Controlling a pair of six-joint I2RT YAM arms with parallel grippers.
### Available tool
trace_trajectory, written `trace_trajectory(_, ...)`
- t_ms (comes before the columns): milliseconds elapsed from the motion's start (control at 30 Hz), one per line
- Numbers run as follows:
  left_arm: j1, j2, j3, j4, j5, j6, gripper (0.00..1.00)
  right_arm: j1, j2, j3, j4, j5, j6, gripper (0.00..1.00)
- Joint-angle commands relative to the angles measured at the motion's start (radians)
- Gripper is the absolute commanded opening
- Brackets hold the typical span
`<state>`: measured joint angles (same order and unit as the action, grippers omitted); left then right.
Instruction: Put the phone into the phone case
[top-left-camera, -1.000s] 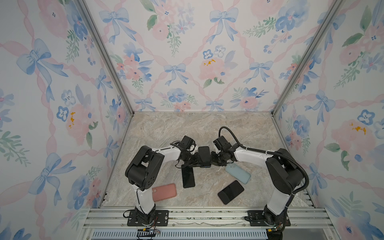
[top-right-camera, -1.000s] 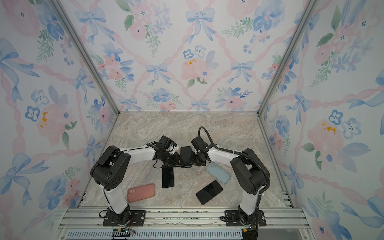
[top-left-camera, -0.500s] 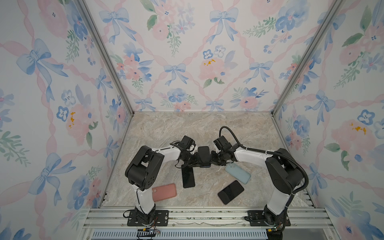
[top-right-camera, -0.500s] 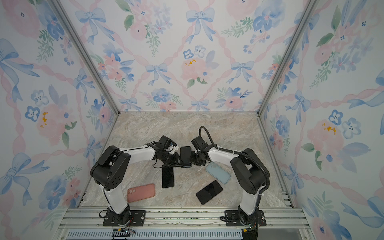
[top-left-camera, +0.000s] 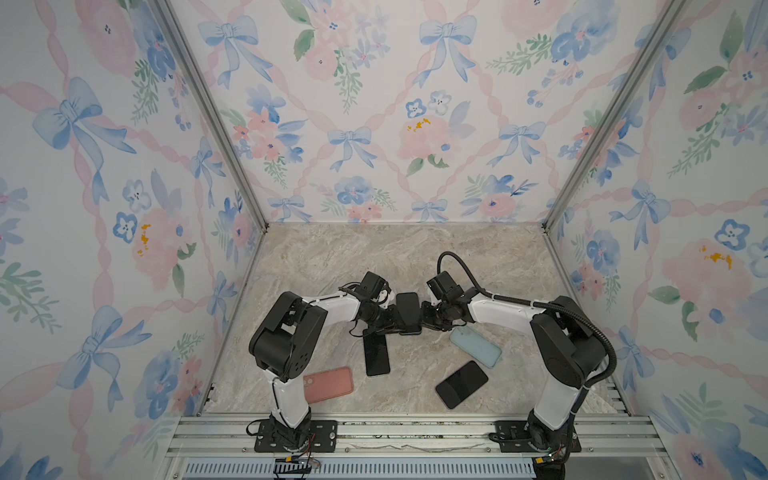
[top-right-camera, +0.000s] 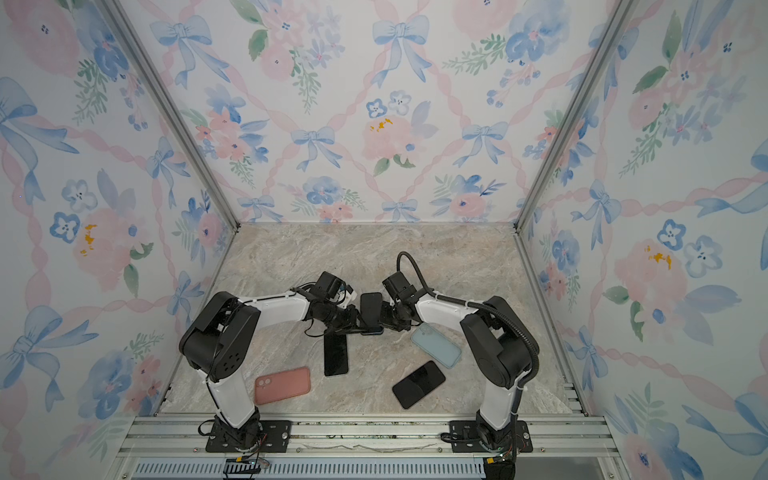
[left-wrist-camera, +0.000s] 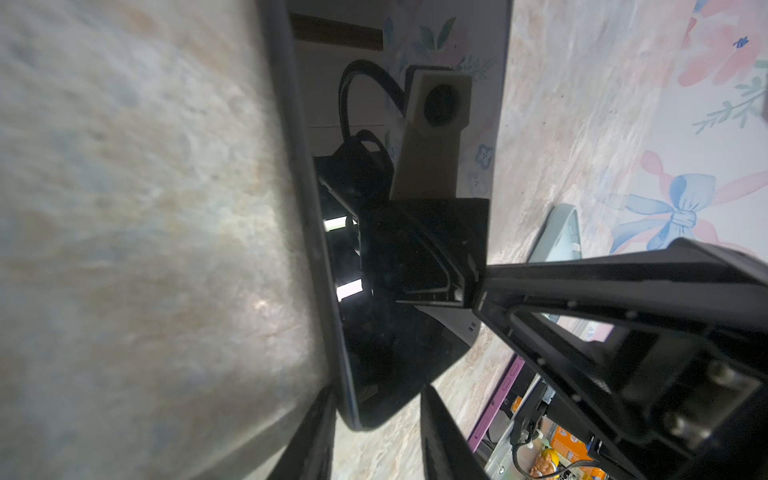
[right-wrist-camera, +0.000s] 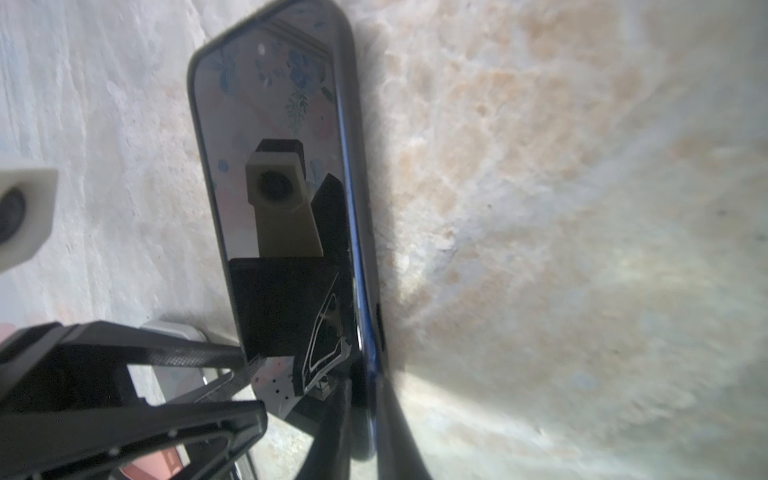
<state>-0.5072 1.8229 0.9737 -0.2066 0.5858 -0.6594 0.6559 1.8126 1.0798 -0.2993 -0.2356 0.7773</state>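
So, starting at the near edge: the aluminium rail (top-left-camera: 415, 428) carries both arm bases. Just past it the pink case (top-left-camera: 328, 384) lies flat, close to the near edge of the table (top-left-camera: 395, 257), with its left end right beside the left arm's upright link. Over to the right, a slanted black phone (top-left-camera: 461, 384) lies screen up with bare marble all round it.

A bit further in, a straight black phone (top-left-camera: 377, 353) points away from the rail, its far end tucked under the left wrist. The light blue case (top-left-camera: 476, 347) sits at an angle with its far end under the right arm. The strip between those two is open marble.

Mid-table is the busy bit. The phone (top-left-camera: 408, 309) is pinned between the two arms, which meet head-on from either side. The left jaws are partway open and straddle its lower end, both fingers against it. The right jaws are almost closed, pinching its thin blue edge. The screen is glossy and mirrors the wrist cameras.

A darker rim hugs that blue edge and looks like a dark case (right-wrist-camera: 368, 266). I can't tell if the phone is fully seated in it, or whether it touches the table.

Past the arms, the far half is open marble up to the back wall (top-left-camera: 374, 145), boxed in by the side walls.
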Motion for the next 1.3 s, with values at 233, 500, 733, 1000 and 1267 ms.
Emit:
trace_trajectory(233,0.022,-0.012,-0.001,-0.050,-0.087,0.021,0.37,-0.026,-0.024,0.048,-0.111,-0.046,-0.075,0.21)
trace_trajectory(500,-0.013,0.026,0.016,-0.056,-0.071,0.017,0.35,-0.017,0.001,0.039,-0.093,-0.072,-0.069,0.18)
trace_trajectory(733,-0.022,0.041,0.022,-0.055,-0.064,0.014,0.31,0.014,0.028,0.026,-0.071,-0.092,-0.050,0.14)
trace_trajectory(1000,-0.025,0.044,0.028,-0.054,-0.056,0.015,0.28,0.053,0.051,0.015,-0.062,-0.086,-0.036,0.12)
trace_trajectory(1267,-0.027,0.039,0.028,-0.053,-0.052,0.014,0.26,0.069,0.083,0.002,-0.068,-0.054,-0.030,0.10)
